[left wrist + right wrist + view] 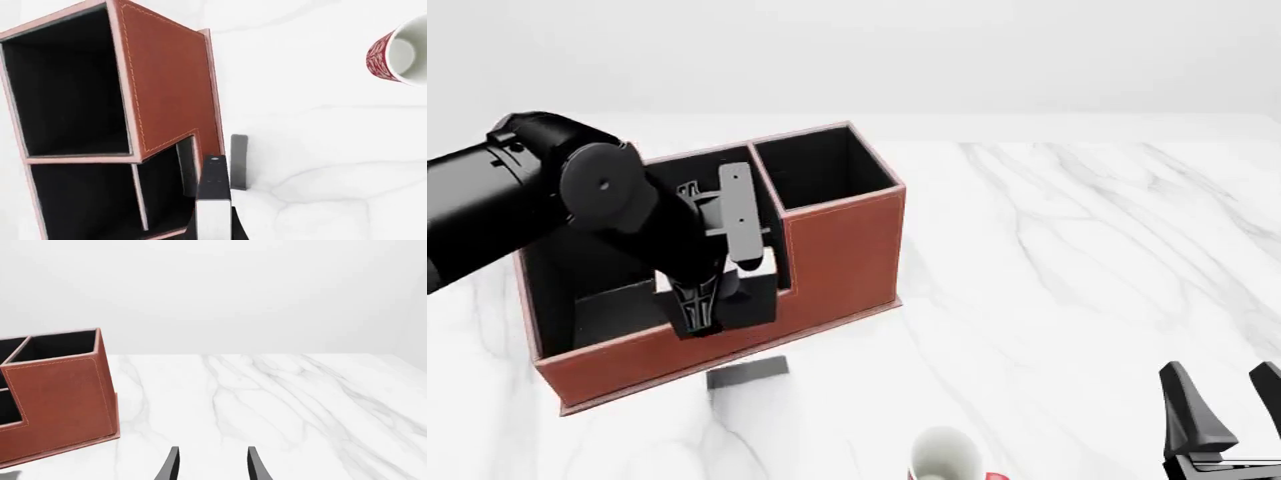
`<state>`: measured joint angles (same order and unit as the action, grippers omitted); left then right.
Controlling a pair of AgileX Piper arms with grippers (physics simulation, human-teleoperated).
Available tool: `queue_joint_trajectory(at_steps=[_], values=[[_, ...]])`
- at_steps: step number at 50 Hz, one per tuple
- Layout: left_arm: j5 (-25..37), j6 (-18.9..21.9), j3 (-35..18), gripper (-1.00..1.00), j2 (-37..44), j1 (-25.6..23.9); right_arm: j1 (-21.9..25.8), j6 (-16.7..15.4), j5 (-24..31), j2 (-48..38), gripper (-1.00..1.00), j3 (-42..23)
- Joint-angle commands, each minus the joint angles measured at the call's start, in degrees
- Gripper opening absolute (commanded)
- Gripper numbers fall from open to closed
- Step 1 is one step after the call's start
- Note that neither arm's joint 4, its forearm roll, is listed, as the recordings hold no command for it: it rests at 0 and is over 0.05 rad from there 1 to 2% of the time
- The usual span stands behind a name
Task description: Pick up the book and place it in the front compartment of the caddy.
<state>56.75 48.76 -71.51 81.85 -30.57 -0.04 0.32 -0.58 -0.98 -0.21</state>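
Note:
My left gripper (705, 300) is shut on the book (750, 288), a thin black slab with a white strip on top, and holds it upright. In the left wrist view the book (213, 200) is edge-on between the fingers. It hangs at the front compartment (163, 190), the small black-lined pocket with the cut-down wall, its lower end about level with that low rim. The caddy (841, 250) is reddish-brown with pink rim edges and also shows in the wrist views (167, 75) (60, 390). My right gripper (1228, 400) is open and empty near the table's front right (210, 465).
A white mug with red pattern (948, 455) stands near the table's front edge, in front of the caddy, and shows in the left wrist view (400, 52). A dark rectangular patch like a shadow (747, 372) lies on the white marble table just outside the caddy's low wall.

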Motion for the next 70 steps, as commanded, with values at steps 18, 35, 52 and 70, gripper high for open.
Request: queue_joint_trajectory(at_steps=[18, 35, 52, 70], values=[[4.79, 4.85, -13.26, -1.0, 0.01, 7.73, 0.02, -0.1, 0.21, 0.27, 1.0, 0.02], [5.52, 5.89, -20.73, -1.0, 3.8, 10.28, 0.03, -0.11, 0.22, 0.29, 1.0, 0.02], [4.45, 6.24, -22.3, -1.0, 6.06, 11.41, 0.02, -0.11, 0.21, 0.26, 1.0, 0.02], [2.47, 7.25, -23.2, -1.0, 8.52, 13.24, 0.01, -0.11, 0.22, 0.28, 1.0, 0.02]])
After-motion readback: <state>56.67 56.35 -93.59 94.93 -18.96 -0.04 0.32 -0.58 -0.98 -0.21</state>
